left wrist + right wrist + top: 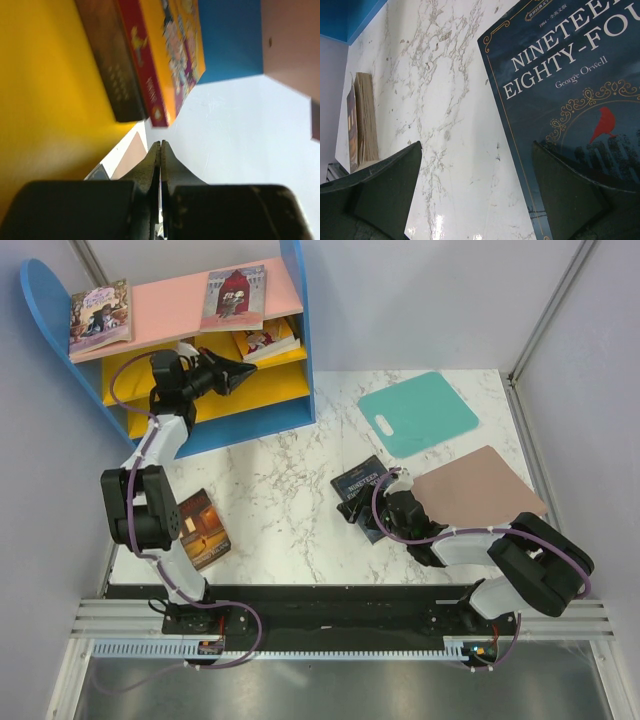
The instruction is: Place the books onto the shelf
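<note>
Left arm: stretched forward to the shelf (300, 340); left gripper (248, 375) pressed together and empty, by the yellow boards, near a yellow-red book (268, 338).
Right arm: folded low; right gripper (476, 150) spread wide over the navy book (570, 100) lying flat on the table (290, 490).
Other books: two on the pink top board, face up; brown-orange book (203, 528) on the table beside the left arm.
</note>
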`<control>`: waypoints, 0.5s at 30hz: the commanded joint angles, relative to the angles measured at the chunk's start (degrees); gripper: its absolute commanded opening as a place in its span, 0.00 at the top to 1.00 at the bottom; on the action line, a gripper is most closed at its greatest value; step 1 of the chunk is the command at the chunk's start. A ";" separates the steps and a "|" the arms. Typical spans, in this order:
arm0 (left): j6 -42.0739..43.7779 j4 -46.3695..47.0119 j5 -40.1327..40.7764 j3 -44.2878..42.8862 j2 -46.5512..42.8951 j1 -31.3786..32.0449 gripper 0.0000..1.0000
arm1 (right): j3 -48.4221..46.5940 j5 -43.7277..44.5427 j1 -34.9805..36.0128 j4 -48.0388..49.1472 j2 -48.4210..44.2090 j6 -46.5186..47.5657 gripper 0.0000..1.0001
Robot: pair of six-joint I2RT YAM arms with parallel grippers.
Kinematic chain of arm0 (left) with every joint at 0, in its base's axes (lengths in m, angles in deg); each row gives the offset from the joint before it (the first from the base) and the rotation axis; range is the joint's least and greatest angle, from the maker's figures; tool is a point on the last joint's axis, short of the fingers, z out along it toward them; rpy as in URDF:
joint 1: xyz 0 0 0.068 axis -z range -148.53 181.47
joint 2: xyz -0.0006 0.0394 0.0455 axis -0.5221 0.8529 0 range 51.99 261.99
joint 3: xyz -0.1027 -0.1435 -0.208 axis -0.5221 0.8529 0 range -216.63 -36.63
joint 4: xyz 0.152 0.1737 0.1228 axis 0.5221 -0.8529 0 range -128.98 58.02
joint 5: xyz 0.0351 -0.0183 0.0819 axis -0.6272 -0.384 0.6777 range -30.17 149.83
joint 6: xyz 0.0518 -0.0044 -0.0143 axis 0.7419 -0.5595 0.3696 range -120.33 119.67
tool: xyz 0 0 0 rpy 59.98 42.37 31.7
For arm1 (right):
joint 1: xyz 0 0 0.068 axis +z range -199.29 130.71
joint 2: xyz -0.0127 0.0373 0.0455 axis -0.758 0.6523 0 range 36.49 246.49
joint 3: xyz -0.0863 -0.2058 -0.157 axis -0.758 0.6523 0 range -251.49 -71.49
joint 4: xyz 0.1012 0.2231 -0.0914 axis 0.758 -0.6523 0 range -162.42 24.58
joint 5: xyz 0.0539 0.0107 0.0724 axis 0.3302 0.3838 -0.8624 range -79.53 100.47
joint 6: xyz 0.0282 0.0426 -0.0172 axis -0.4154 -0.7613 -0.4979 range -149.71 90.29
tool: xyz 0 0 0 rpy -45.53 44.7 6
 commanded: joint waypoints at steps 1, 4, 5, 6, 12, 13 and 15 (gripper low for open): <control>-1.12 9.05 -4.36 6.53 -6.96 0.23 0.98 | 0.12 -0.80 0.15 -5.46 1.74 1.05 0.02; -0.16 12.13 -6.38 11.82 -10.65 0.58 0.98 | 0.21 -0.79 0.15 -5.46 1.66 1.05 0.02; 0.55 12.13 -7.34 13.14 -12.15 0.84 0.98 | 0.29 -0.88 0.15 -5.46 1.40 1.05 0.02; 1.16 12.05 -7.44 16.63 -13.47 1.11 0.98 | 0.38 -0.71 0.15 -5.72 1.13 1.13 0.02; 11.79 2.06 -7.61 28.41 -25.50 5.49 0.93 | 0.38 1.22 0.15 -8.62 -2.29 1.93 0.02; 15.98 -1.11 -7.00 29.49 -27.26 5.85 0.91 | 0.73 1.40 0.15 -8.80 -2.99 1.75 0.02; 20.92 -7.09 -3.93 33.16 -32.45 6.99 0.88 | 1.35 1.76 0.24 -8.54 -3.53 1.66 0.02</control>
